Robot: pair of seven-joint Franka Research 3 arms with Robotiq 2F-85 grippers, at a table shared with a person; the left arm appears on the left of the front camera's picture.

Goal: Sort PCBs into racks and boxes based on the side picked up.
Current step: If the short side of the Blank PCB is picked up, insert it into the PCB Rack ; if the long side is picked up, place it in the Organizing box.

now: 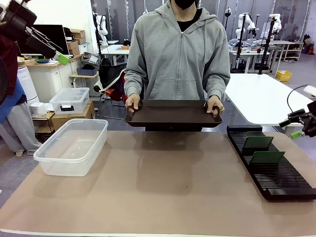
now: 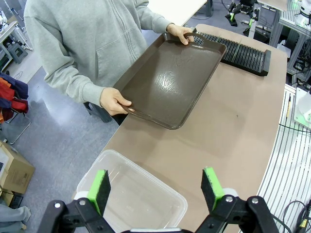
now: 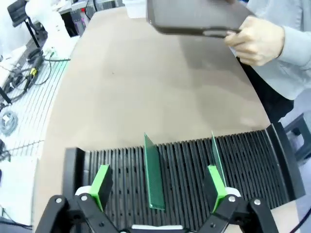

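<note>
The 2 PCBs stand upright in the slots of the black rack (image 1: 270, 166), on the right side of the table (image 1: 163, 187) seen from the robot. The nearer PCB (image 1: 266, 157) and the farther PCB (image 1: 257, 142) are a few slots apart, not touching. In the right wrist view they are thin green plates, 1 near the middle (image 3: 154, 177) and 1 more to the right (image 3: 217, 160).

The right pincer (image 3: 159, 187) hangs over the rack w/ its green pads spread wide, holding nothing. The left pincer (image 2: 158, 187) is also spread, empty, above the clear box (image 2: 138, 194). The box (image 1: 71, 146) sits on the left side of the table and looks empty.

At the far edge a person in a grey hoodie holds a dark brown tray (image 1: 173, 114) w/ both hands, 1 hand (image 1: 132, 102) at each short end, the other (image 1: 215, 105) opposite. The tray looks bare inside.
</note>
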